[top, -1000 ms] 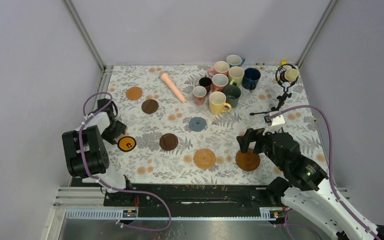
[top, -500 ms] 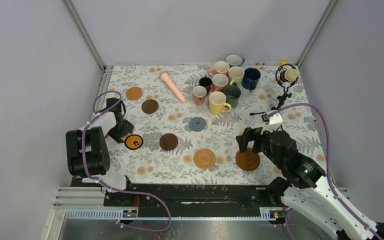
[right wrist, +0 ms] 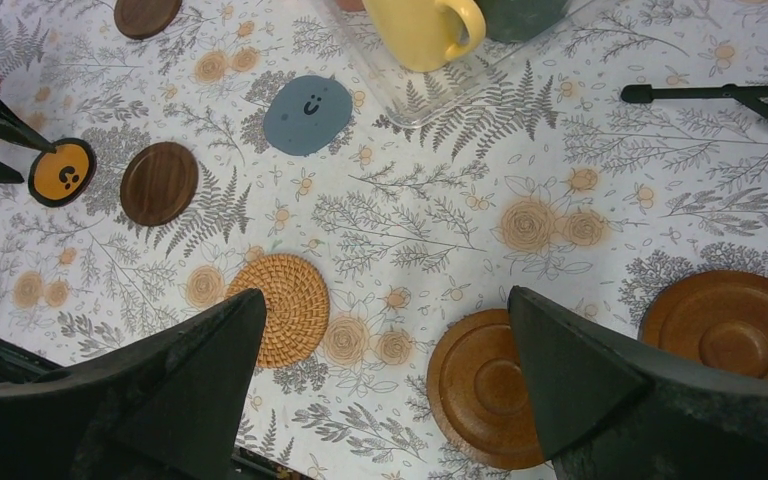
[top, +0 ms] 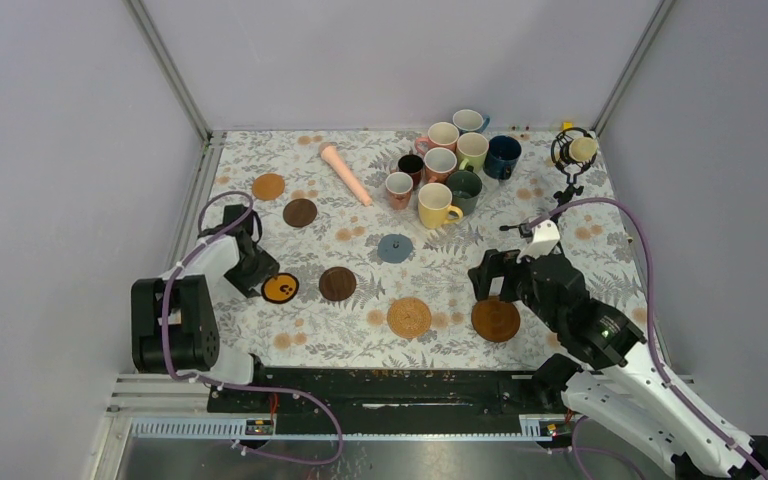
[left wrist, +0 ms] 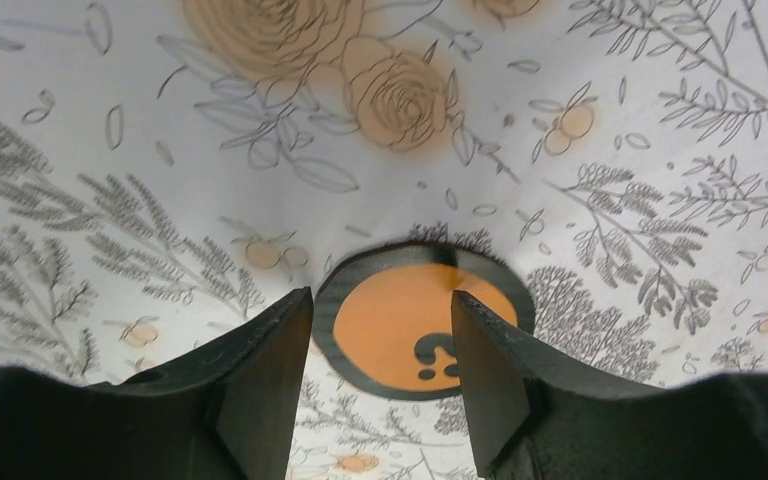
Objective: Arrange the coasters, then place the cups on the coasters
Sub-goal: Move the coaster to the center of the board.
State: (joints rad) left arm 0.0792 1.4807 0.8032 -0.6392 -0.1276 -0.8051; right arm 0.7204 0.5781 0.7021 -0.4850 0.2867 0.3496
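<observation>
1. The black-and-yellow coaster (top: pixel 280 288) lies flat at the counter's 8 o'clock. The dark brown coaster (top: pixel 337 284) is near it at its 3 o'clock, not touching.
2. The left gripper (top: pixel 260 275) is right on it; the disc lies at the gripper's 4 o'clock. In the wrist view the jaws are partway open, with one finger (left wrist: pixel 260 390) at the disc's rim and the other overlapping its face. I can't tell whether it's pinched or just nudged.
3. The disc is round, so there's no long axis to line up. The left arm is clearly the nearer one.
4. The right gripper (top: pixel 490 283) hangs with its jaws wide and nothing held, just at 12 o'clock of the orange wood coaster (top: pixel 496 320).
5. The cups (top: pixel 450 165) are bunched at 1 o'clock, none on a coaster. My read: I'm still arranging.
</observation>
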